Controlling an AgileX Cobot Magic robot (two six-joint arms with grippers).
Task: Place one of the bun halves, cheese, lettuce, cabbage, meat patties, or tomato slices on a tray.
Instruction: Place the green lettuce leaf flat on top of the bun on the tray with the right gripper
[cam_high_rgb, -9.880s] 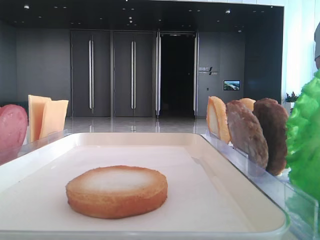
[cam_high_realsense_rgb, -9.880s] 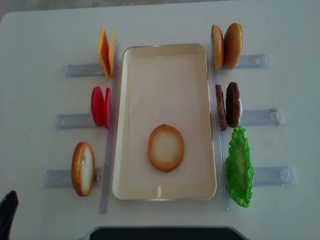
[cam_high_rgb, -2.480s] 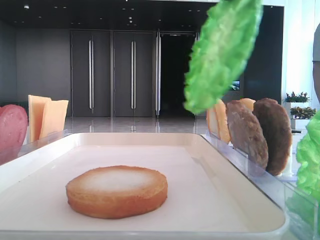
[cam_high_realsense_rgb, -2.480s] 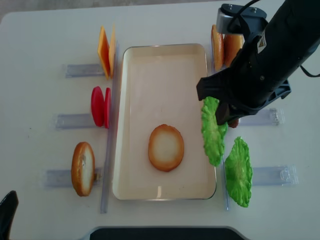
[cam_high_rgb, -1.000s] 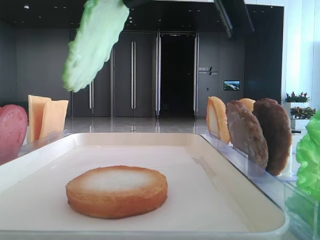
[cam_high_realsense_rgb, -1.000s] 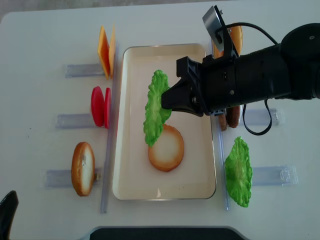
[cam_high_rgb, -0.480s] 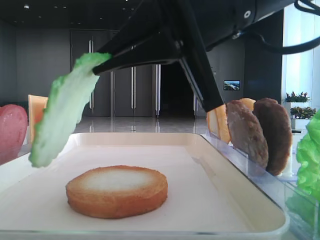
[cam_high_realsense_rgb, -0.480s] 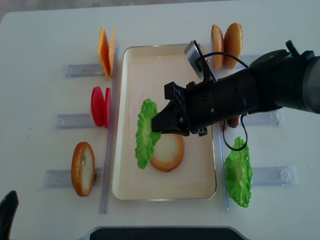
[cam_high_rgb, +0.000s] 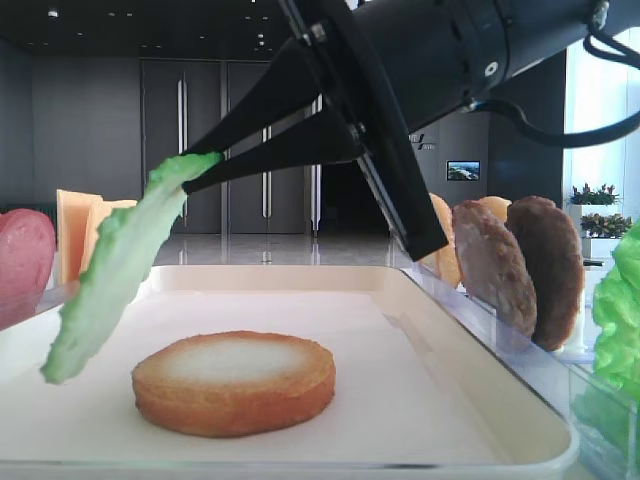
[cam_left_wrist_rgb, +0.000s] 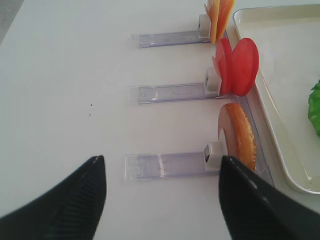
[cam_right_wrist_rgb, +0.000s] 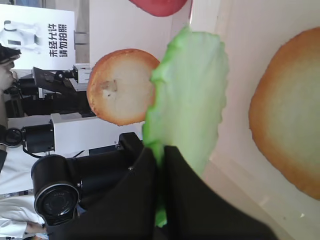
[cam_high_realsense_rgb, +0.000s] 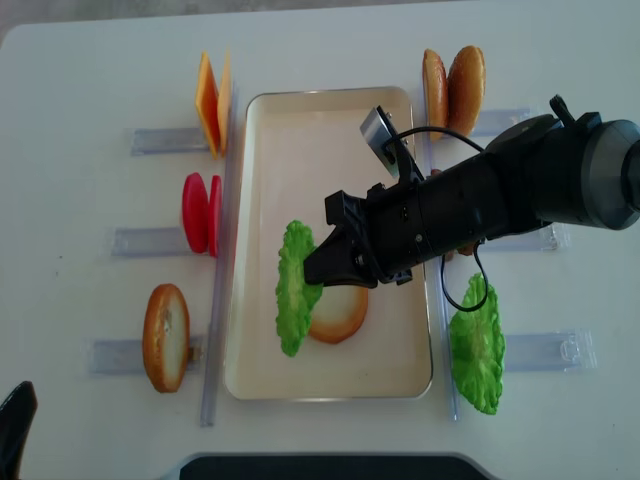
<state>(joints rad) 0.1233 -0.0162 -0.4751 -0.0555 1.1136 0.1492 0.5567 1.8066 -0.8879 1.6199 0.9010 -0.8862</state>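
A plain white surface (cam_high_realsense_rgb: 80, 80) is seen from overhead, with clear plastic holder rails (cam_high_realsense_rgb: 150, 242) laid out on both sides of the cream-white tray (cam_high_realsense_rgb: 330, 100). Behind it, in the low view, a dim hall with tall dark doors (cam_high_rgb: 200, 150) and a small lit screen (cam_high_rgb: 463, 170) is made out.

The right end effector (cam_high_realsense_rgb: 318, 270) is closed tight on the upper edge of a lettuce leaf (cam_high_realsense_rgb: 294, 288), which is hung tilted over the left part of the tray, its lower tip close to the tray floor; contact cannot be confirmed. A bun half (cam_high_realsense_rgb: 340, 315) lies flat on the tray, partly covered by the arm and leaf from above.

On the left, cheese slices (cam_high_realsense_rgb: 210, 100), tomato slices (cam_high_realsense_rgb: 200, 212) and another bun half (cam_high_realsense_rgb: 166, 337) are stood on edge. On the right, two bun halves (cam_high_realsense_rgb: 452, 90) are stood at the far end; the meat patties (cam_high_rgb: 520, 265) are hidden by the arm overhead and shown only in the low view. A second lettuce leaf (cam_high_realsense_rgb: 477, 345) is kept at the near right.

The left end effector (cam_left_wrist_rgb: 160, 200) is held open over bare surface, only its two dark fingertips (cam_left_wrist_rgb: 75, 195) in frame.
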